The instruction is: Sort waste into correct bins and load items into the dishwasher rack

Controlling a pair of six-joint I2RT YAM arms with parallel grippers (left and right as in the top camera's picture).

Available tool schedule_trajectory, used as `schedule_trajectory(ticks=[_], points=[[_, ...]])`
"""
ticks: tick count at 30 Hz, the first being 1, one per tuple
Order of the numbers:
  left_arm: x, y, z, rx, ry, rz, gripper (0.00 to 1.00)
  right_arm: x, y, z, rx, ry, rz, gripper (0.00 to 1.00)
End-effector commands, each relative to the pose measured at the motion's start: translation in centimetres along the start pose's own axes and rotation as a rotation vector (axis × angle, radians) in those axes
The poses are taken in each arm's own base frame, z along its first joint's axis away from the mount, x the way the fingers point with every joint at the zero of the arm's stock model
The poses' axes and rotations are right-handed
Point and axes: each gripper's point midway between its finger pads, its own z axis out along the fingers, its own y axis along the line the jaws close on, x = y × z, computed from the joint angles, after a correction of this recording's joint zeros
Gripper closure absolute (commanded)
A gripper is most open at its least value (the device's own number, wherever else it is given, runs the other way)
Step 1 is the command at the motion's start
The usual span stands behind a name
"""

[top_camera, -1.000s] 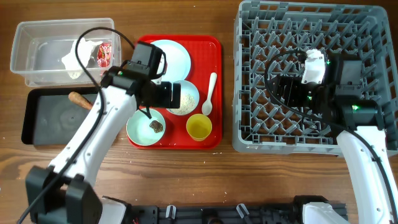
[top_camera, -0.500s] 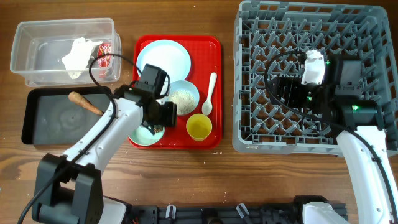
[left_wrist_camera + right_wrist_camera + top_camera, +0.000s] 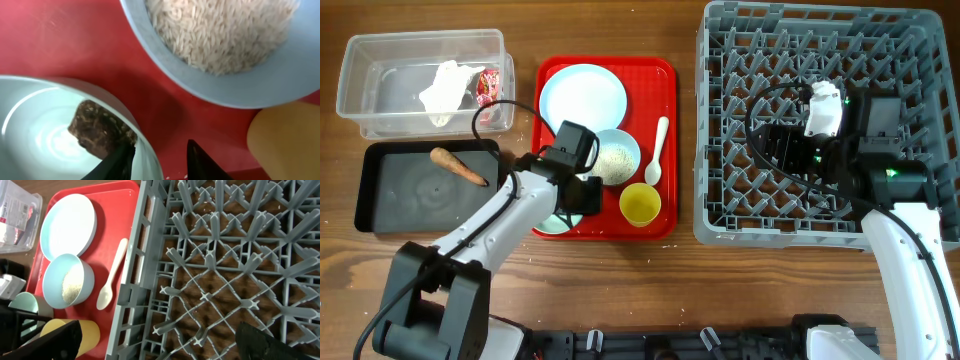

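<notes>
No legible text; print on the snack wrapper (image 3: 488, 87) is unreadable.

Light: bright, even, from above. Soft shadows beside red tray (image 3: 668, 100). L wrist view: v. close, blurry; glare in mint-green bowl (image 3: 30, 125).

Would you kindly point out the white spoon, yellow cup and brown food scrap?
white spoon (image 3: 658, 150), overhead view, middle of its handle.
yellow cup (image 3: 640, 204), overhead view, centre of its opening.
brown food scrap (image 3: 97, 130), left wrist view, its upper face.

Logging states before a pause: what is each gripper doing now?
Left gripper: open, straddling the mint-green bowl rim.
Right gripper: open, empty, over the dishwasher rack.
</notes>
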Motion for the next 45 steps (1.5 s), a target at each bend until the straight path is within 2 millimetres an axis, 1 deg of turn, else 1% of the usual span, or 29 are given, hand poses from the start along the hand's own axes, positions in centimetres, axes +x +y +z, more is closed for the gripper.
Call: schedule_trajectory(ticks=[1, 3, 4, 7, 9, 15, 17, 20, 23, 24, 26, 29, 31, 32, 34, 35, 36, 38, 41, 43, 45], points=[[0.2, 0.5, 0.5, -0.038, 0.001, 0.003, 0.7, -0.4, -0.1, -0.3, 0.014, -0.007, 0.013, 0.0], [0.2, 0.5, 0.4, -0.037, 0.0, -0.006, 0.9, -0.4, -0.1, -0.3, 0.014, -0.003, 0.014, 0.0], [0.1, 0.5, 0.4, -0.037, -0.002, -0.016, 0.96, -0.4, -0.1, -0.3, 0.014, -0.003, 0.014, 0.0], [-0.3, 0.3, -0.4, -0.038, 0.002, -0.025, 0.96, -0.4, -0.1, -0.3, 0.014, -0.003, 0.014, 0.0], [-0.7, 0.0, -1.8, -0.043, 0.017, -0.029, 0.96, -0.4, -0.1, -0.3, 0.014, -0.004, 0.013, 0.0], [-2.4, -1.0, -7.5, 0.007, 0.063, -0.066, 0.96, -0.5, -0.1, -0.3, 0.014, -0.007, 0.012, 0.0], [-2.9, -0.7, -9.4, 0.043, 0.07, -0.104, 0.96, -0.5, -0.1, -0.3, 0.014, -0.007, 0.012, 0.0], [-3.6, 0.5, -11.4, 0.114, 0.058, -0.149, 0.96, -0.5, -0.1, -0.3, 0.014, -0.008, 0.012, 0.0], [-4.8, 1.9, -13.1, 0.296, 0.017, -0.174, 0.96, -0.4, -0.1, -0.3, 0.014, -0.007, 0.012, 0.0], [-6.1, 3.4, -14.7, 0.473, -0.046, -0.209, 0.96, -0.4, -0.1, -0.3, 0.014, -0.007, 0.012, 0.0], [-7.2, 5.5, -16.4, 0.598, -0.131, -0.25, 0.96, -0.4, -0.1, -0.3, 0.014, -0.007, 0.012, 0.0], [-8.3, 10.7, -19.3, 0.749, -0.31, -0.353, 0.96, -0.3, -0.2, -0.2, 0.014, -0.004, 0.014, 0.0], [-8.4, 13.6, -20.2, 0.799, -0.384, -0.427, 0.96, -0.2, -0.2, -0.1, 0.014, -0.001, 0.015, 0.0], [-8.4, 15.5, -20.6, 0.826, -0.424, -0.486, 0.96, -0.2, -0.2, -0.1, 0.014, 0.0, 0.015, 0.0], [-8.1, 18.3, -20.8, 0.869, -0.479, -0.561, 0.96, -0.2, -0.2, -0.1, 0.015, 0.001, 0.015, 0.0], [-8.0, 19.4, -20.9, 0.899, -0.506, -0.588, 0.96, -0.2, -0.2, -0.1, 0.015, 0.002, 0.016, 0.0], [-7.9, 21.5, -20.8, 0.971, -0.55, -0.649, 0.96, -0.2, -0.2, -0.1, 0.015, 0.002, 0.016, 0.0], [-7.9, 23.2, -20.8, 1.062, -0.589, -0.715, 0.96, -0.2, -0.2, -0.1, 0.015, 0.002, 0.016, 0.0], [-7.8, 25.4, -20.4, 1.2, -0.626, -0.815, 0.96, -0.2, -0.2, -0.1, 0.015, 0.002, 0.016, 0.0], [-7.9, 26.3, -20.2, 1.277, -0.638, -0.87, 0.96, -0.1, -0.2, -0.1, 0.015, 0.005, 0.017, 0.0], [-7.8, 26.7, -19.4, 1.294, -0.616, -0.908, 0.96, 0.0, -0.2, -0.1, 0.016, 0.008, 0.018, 0.0]])
